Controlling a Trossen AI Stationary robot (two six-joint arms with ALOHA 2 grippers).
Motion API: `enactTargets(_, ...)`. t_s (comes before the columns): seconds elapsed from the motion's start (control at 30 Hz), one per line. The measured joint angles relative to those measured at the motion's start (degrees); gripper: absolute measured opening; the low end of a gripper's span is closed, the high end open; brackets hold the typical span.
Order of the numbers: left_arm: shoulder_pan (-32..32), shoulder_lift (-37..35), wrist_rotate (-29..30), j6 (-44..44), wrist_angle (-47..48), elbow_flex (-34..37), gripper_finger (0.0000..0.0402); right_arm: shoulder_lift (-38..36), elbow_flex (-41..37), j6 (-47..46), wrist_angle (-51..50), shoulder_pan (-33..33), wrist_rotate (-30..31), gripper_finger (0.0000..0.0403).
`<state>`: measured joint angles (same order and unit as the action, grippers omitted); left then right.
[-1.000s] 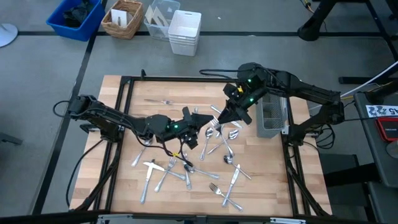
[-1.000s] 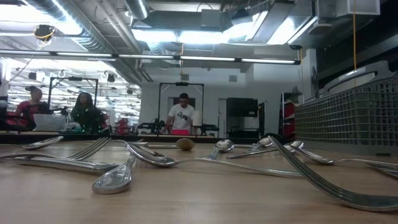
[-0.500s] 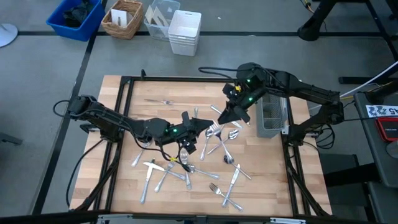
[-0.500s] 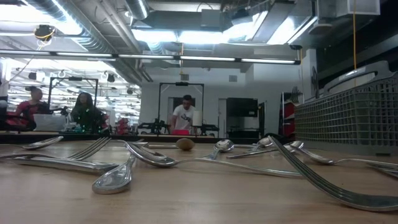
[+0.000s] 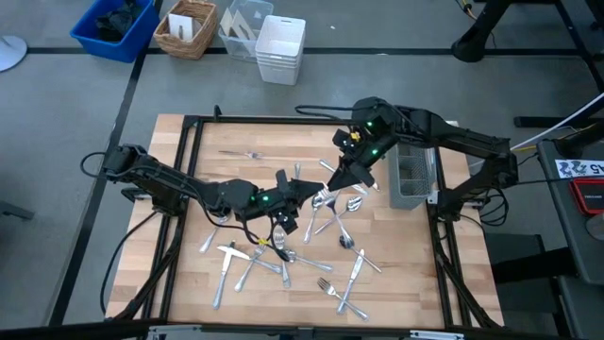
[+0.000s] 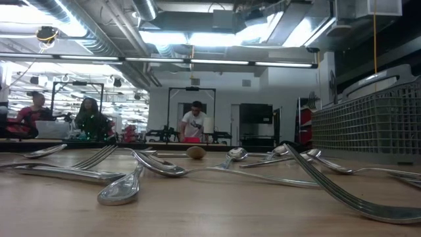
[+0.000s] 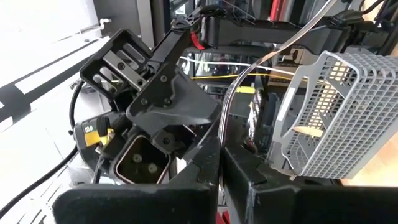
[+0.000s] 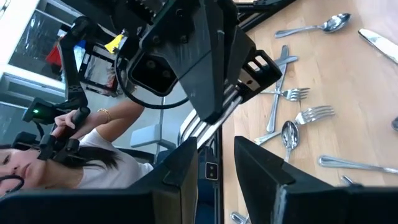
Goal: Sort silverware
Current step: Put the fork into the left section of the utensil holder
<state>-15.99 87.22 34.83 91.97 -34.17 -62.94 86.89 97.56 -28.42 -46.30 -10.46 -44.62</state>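
My left gripper (image 5: 307, 187) is shut on a silver fork (image 8: 202, 121) above the middle of the table. The fork's tines (image 8: 191, 129) are in my left gripper's fingertips, close to my right gripper (image 8: 216, 165), which is open just beyond them, in front of the grey mesh caddy (image 5: 413, 175). Its two fingers stand on either side of the tine end, and I cannot tell whether they touch it. Several other forks, spoons and knives (image 5: 283, 250) lie flat and scattered on the wooden top. My left gripper pinches the fork between its two fingers, by the tines (image 8: 231, 99). It comes about level from the table's left. The fork sticks out past the fingertips, lifted clear of the table, handle end outward.
The caddy (image 6: 368, 122) stands at the table's right side. Beyond the far edge are a blue bin (image 5: 113, 28), a wicker basket (image 5: 187, 28) and a white bin (image 5: 280, 47). A person (image 8: 74, 155) sits beside the table, and others stand far back in the room.
My right gripper has rolled a little but stayed in about the same place. The fork stays clear of the table in my left gripper.
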Motion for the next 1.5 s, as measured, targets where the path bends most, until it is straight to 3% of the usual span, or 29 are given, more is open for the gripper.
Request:
enactTargets(0.27, 0.2, 0.0, -0.1, 0.0, 0.2, 0.0, 0.0000, 0.9, 0.0, 0.7, 0.9, 0.0, -2.0, 0.0110)
enactTargets(0.47, 0.6, 0.0, 0.1, 0.0, -0.1, 0.0, 0.0000, 0.9, 0.0, 0.8, 2.0, 0.0, -7.3, 0.0110)
enactTargets(0.93, 3.4, 0.0, -2.3, 1.1, -1.7, 0.0, 0.0000, 0.9, 0.0, 1.9, 2.2, 0.0, -6.2, 0.0108)
enactTargets(1.07, 3.7, 0.0, -2.4, 1.0, -1.8, 0.0, 0.0000, 0.9, 0.0, 2.2, 2.3, 0.0, -4.9, 0.0086)
enactTargets(1.27, 3.7, 0.0, -2.6, 2.0, -1.5, 0.0, 0.0000, 0.9, -0.1, 5.7, 2.2, 0.0, -3.9, 0.0016)
enactTargets(1.5, 3.7, -0.1, -2.5, 1.8, -1.4, 0.0, 0.0005, 0.9, -0.1, 7.9, 2.2, 0.0, -2.7, 0.0022)
